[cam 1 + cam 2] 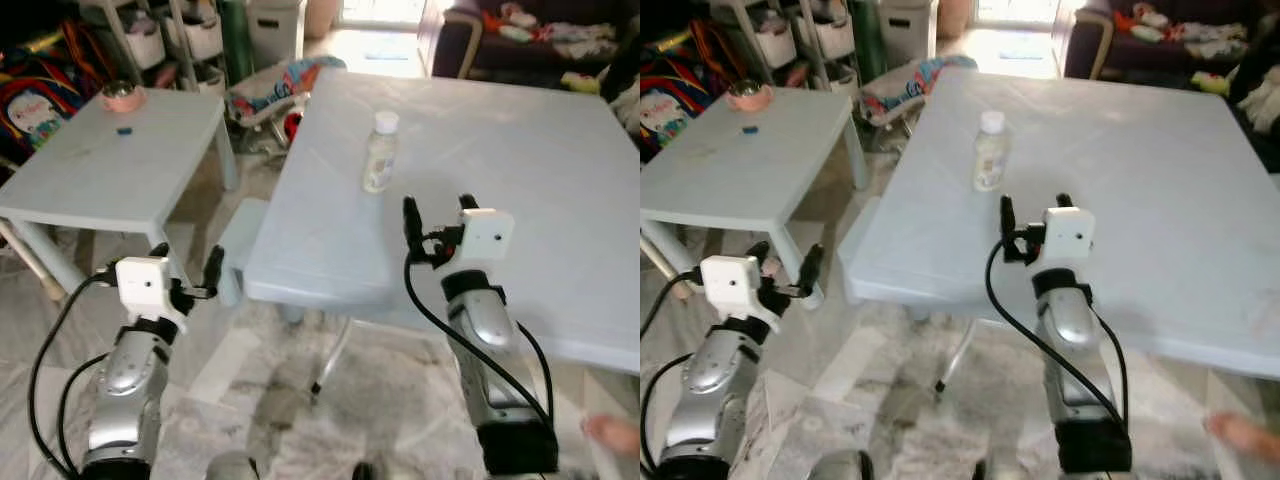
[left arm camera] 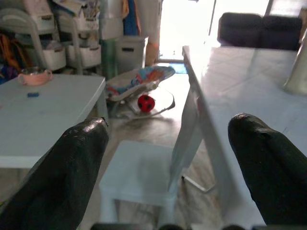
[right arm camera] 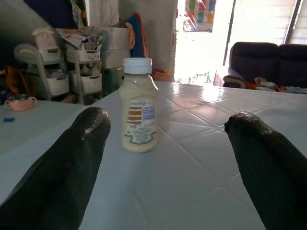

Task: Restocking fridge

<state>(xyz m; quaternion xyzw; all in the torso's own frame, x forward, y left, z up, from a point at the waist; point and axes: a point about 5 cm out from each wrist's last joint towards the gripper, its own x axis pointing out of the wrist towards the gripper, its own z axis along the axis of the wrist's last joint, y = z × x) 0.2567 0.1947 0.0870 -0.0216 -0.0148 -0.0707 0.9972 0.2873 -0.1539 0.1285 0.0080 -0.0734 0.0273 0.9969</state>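
Note:
A cream-coloured bottle (image 1: 380,152) with a white cap stands upright on the large pale blue table (image 1: 560,170), a little in from its left edge. My right gripper (image 1: 438,213) hovers open over the table's near part, short of the bottle (image 3: 137,111) and slightly right of it; nothing is between its fingers (image 3: 67,177). My left gripper (image 1: 187,266) is open and empty, held just above table height over the gap between the two tables, beside the big table's near left corner.
A small pale blue table (image 1: 90,170) on the left carries a pink cup (image 1: 124,96) and a blue cap (image 1: 124,129). A small stool (image 2: 139,172) sits between the tables. Behind are shelves with bins (image 1: 190,35), a baby bouncer (image 1: 275,85) and a dark sofa (image 1: 540,40).

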